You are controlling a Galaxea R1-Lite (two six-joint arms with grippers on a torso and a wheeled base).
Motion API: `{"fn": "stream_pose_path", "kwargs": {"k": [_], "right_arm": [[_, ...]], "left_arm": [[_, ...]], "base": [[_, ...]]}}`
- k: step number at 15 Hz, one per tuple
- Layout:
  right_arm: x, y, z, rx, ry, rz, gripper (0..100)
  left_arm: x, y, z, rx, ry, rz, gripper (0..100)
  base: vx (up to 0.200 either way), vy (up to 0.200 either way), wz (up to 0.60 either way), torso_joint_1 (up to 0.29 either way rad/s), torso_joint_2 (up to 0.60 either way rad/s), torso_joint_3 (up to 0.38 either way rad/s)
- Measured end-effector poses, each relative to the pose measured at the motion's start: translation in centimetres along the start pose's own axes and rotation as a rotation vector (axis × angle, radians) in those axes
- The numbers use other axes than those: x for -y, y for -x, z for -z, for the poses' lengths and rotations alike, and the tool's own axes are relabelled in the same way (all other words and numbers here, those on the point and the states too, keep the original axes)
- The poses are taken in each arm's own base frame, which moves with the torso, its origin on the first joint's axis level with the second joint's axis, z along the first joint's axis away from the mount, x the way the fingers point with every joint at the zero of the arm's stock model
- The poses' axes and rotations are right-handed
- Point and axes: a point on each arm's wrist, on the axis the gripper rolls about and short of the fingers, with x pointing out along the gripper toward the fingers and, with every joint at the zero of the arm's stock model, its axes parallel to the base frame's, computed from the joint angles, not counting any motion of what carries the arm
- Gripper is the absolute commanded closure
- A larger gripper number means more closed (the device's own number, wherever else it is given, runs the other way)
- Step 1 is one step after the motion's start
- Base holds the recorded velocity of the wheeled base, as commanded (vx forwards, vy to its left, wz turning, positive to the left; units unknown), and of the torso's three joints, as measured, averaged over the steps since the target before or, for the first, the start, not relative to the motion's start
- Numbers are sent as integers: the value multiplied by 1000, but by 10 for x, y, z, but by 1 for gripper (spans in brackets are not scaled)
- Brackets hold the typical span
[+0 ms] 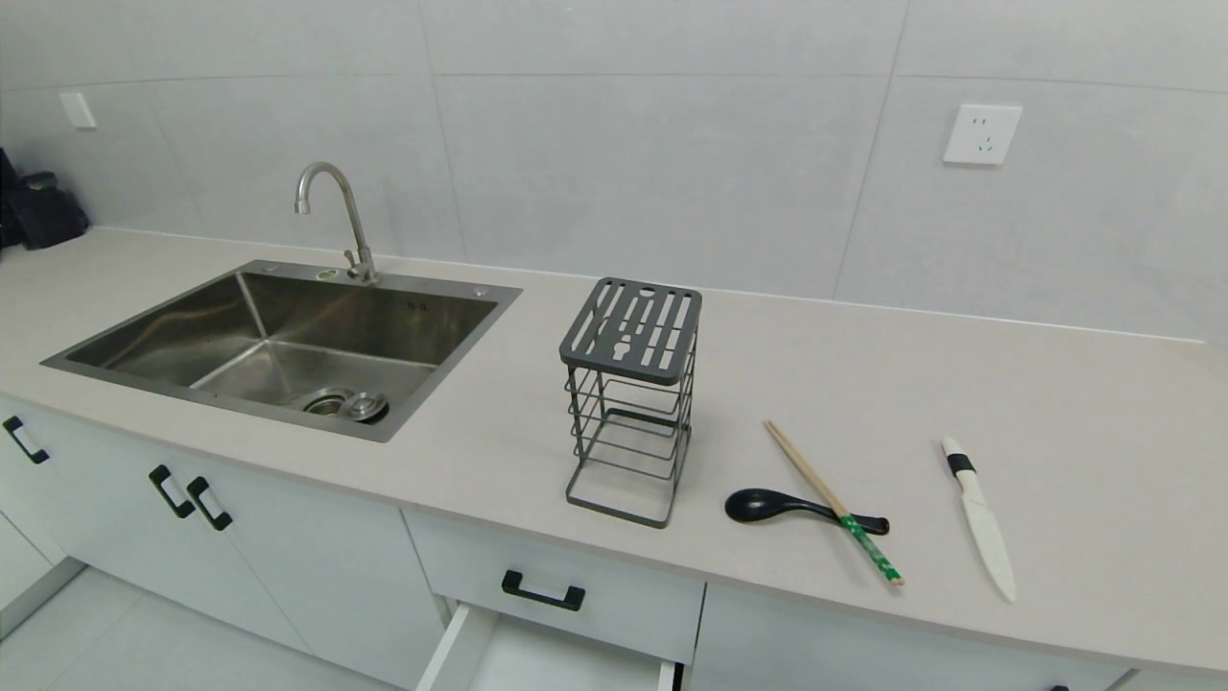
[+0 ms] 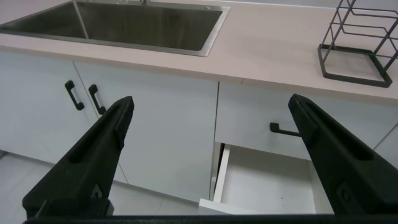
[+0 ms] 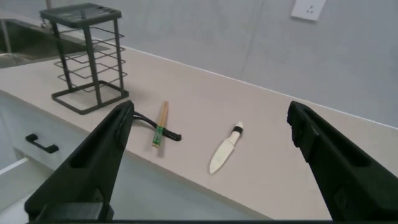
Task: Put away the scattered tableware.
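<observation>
Head view: a black spoon (image 1: pixel 753 504) is lying crossed by chopsticks (image 1: pixel 815 475) on the bench (image 1: pixel 1055 403), between a wire rack (image 1: pixel 628 403) and a white knife (image 1: pixel 979 518). Left wrist view: the left tool (image 2: pixel 211 99) is gaping wide before a part-open drawer (image 2: pixel 267 180). Right wrist view: the right tool (image 3: pixel 211 107) is gaping wide, facing the knife.

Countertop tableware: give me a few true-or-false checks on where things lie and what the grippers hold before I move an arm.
The chopsticks lie across the spoon handle. True.
The knife stands in the rack. False: it lies flat on the counter, apart from the rack.
The right gripper holds the spoon. False: it is open and empty.
The left gripper is open. True.
A drawer below the counter is partly open. True.
</observation>
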Motion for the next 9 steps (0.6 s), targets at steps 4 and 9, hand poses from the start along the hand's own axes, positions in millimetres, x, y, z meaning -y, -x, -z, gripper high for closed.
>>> {"fn": "stream_pose_path", "kwargs": {"k": [4, 9], "right_arm": [[9, -25, -30, -92, -35, -124, 0], [25, -87, -68, -233, -80, -206, 0]], "left_arm": [[0, 0, 0, 0, 0, 0, 0], [0, 0, 0, 0, 0, 0, 0]], "base": [[0, 0, 0, 0, 0, 0], [0, 0, 0, 0, 0, 0]]}}
